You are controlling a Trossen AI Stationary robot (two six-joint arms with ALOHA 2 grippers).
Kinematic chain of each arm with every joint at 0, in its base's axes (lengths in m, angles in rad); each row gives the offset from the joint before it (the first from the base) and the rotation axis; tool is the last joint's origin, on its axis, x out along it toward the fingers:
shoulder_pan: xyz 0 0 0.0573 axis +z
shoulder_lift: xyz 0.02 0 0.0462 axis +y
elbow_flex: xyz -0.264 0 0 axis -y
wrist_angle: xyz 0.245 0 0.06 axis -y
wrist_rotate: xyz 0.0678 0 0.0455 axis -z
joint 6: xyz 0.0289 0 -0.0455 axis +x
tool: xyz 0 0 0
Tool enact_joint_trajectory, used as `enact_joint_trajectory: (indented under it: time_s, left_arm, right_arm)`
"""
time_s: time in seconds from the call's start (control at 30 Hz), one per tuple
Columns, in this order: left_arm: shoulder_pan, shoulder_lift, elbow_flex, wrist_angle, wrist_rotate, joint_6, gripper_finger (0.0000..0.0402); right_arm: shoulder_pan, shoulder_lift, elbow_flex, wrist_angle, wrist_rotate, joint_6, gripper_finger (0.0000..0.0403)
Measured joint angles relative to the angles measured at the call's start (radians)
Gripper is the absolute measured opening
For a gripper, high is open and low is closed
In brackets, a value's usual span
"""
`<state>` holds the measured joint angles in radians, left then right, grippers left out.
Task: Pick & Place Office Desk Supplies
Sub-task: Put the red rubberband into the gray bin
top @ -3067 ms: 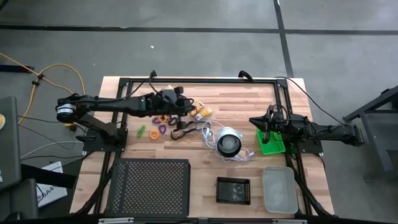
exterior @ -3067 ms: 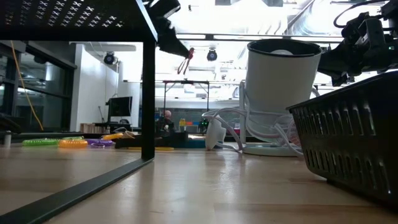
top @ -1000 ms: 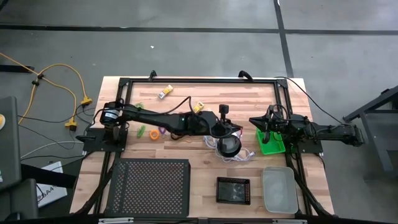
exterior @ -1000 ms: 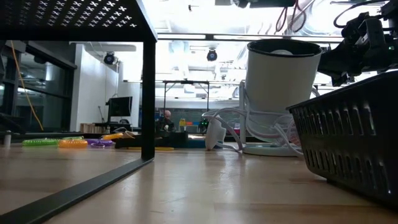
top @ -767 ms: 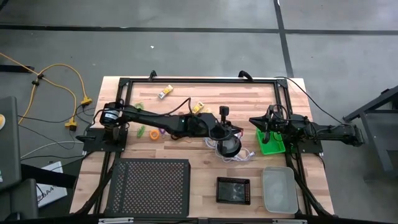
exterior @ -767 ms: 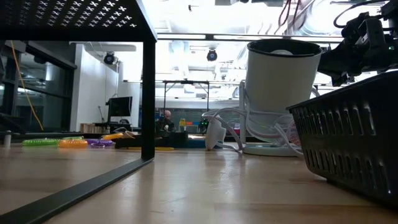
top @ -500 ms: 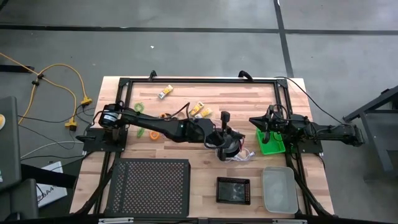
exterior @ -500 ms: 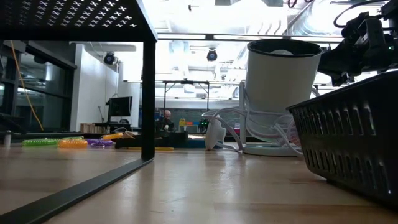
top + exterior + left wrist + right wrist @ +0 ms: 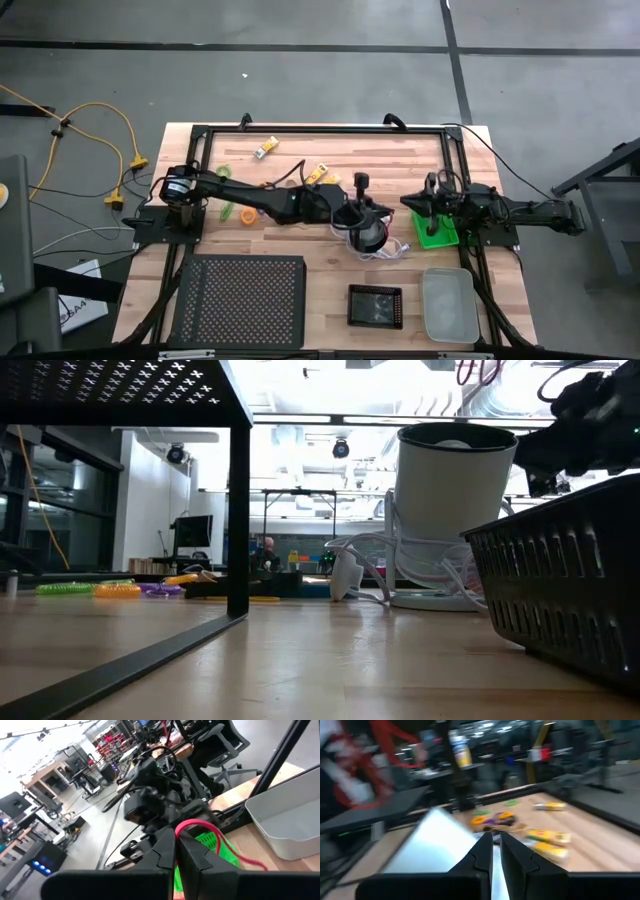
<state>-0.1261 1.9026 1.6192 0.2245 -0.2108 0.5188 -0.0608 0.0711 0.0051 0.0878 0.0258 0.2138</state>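
With my left arm stretched across the bench [image 9: 300, 270], my left gripper [image 9: 368, 218] is closed on a red cord [image 9: 200, 826] above the round white-and-black object [image 9: 372, 237], the green tray [image 9: 436, 232] lying just beyond it and the clear tray [image 9: 287, 820] off to one side. My right gripper [image 9: 418, 201] hangs over the green tray with its fingers nearly together, holding nothing I can see. Behind my left gripper lie yellow-and-white packs [image 9: 320, 177], a green loop [image 9: 228, 211] and an orange loop [image 9: 246, 215].

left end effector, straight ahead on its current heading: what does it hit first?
Likely the right arm's end effector, which sits directly ahead over the green plastic tray. The left end effector holds a red loop. Depth is uncertain.
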Motion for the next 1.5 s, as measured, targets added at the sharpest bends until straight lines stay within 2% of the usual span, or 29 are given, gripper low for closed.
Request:
enact_joint_trajectory:
  time_s: [0.1, 0.17, 0.37, 0.53, 0.9, 1.07, 1.5]
  left_arm:
    - [0.0, 0.0, 0.0, 0.0, 0.0, -0.007, 0.0001]
    - [0.0, 0.0, 0.0, 0.0, 0.0, -0.011, 0.0001]
    - [0.0, 0.0, 0.0, 0.0, 0.0, -0.098, 0.0001]
    - [0.0, -0.001, 0.0, 0.0, -0.006, -0.106, 0.0001]
    - [0.001, -0.001, 0.0, 0.0, -0.01, -0.108, 0.0001]
    - [0.002, -0.001, 0.0, 0.0, -0.01, -0.108, 0.0001]
    - [0.002, -0.001, 0.0, -0.003, -0.061, -0.101, 0.0001]
  right_arm:
    - [0.0, 0.0, 0.0, 0.049, -0.138, 0.003, 0.0023]
    - [0.0, 0.0, 0.0, 0.104, -0.187, 0.003, 0.0023]
    - [0.0, 0.0, 0.0, 0.194, -0.193, -0.006, 0.0023]
    - [0.002, 0.015, 0.0, 0.21, -0.216, 0.001, 0.0037]
    - [0.058, 0.164, 0.001, 0.442, -0.216, 0.051, 0.0167]
    - [0.097, 0.262, 0.004, 0.548, -0.213, 0.044, 0.0202]
    - [0.169, 0.56, 0.153, 0.598, -0.197, -0.086, 0.0197]
